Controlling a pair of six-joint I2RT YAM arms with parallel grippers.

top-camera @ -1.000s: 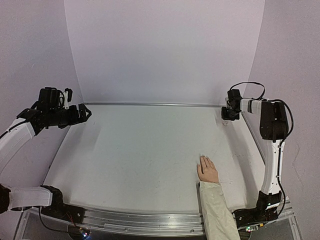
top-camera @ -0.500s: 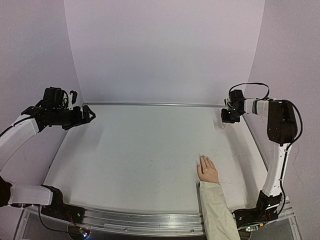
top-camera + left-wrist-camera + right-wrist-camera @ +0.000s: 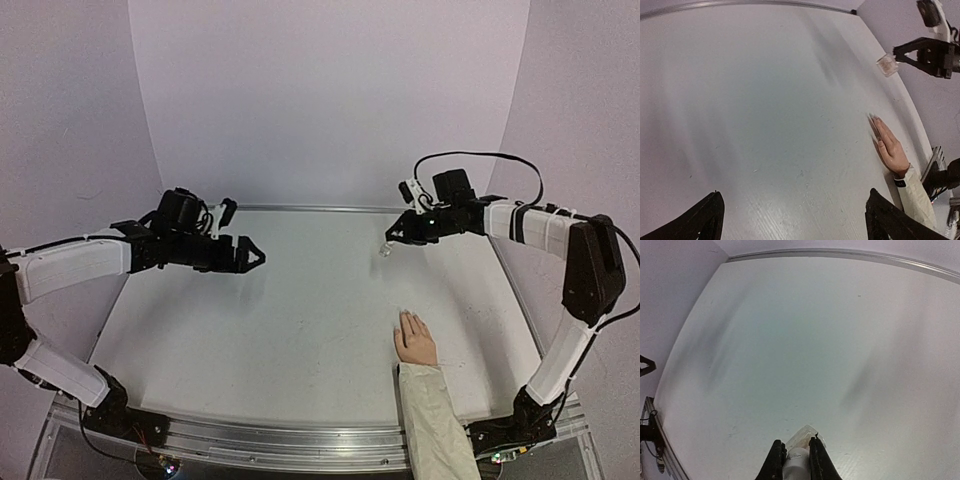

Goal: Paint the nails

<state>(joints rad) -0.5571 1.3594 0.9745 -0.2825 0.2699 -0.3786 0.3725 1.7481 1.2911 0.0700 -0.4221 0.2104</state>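
A pale hand [image 3: 415, 342] with a cream sleeve [image 3: 432, 420] lies flat at the front right of the table, fingers pointing away; it also shows in the left wrist view [image 3: 891, 149]. Its nails are too small to make out. My right gripper [image 3: 393, 241] is shut on a small clear white-capped bottle [image 3: 803, 446] and holds it above the table, far behind the hand. The bottle also shows in the left wrist view [image 3: 887, 65]. My left gripper [image 3: 252, 259] is open and empty, hovering over the table's left middle.
The white table [image 3: 300, 310] has a metal rail [image 3: 300, 209] along its far edge and pale walls on three sides. The right arm's cable [image 3: 480, 157] loops above its wrist.
My right gripper has lifted the bottle from the back right corner and carried it left toward the centre. My left arm has swung in from the left wall over the table.
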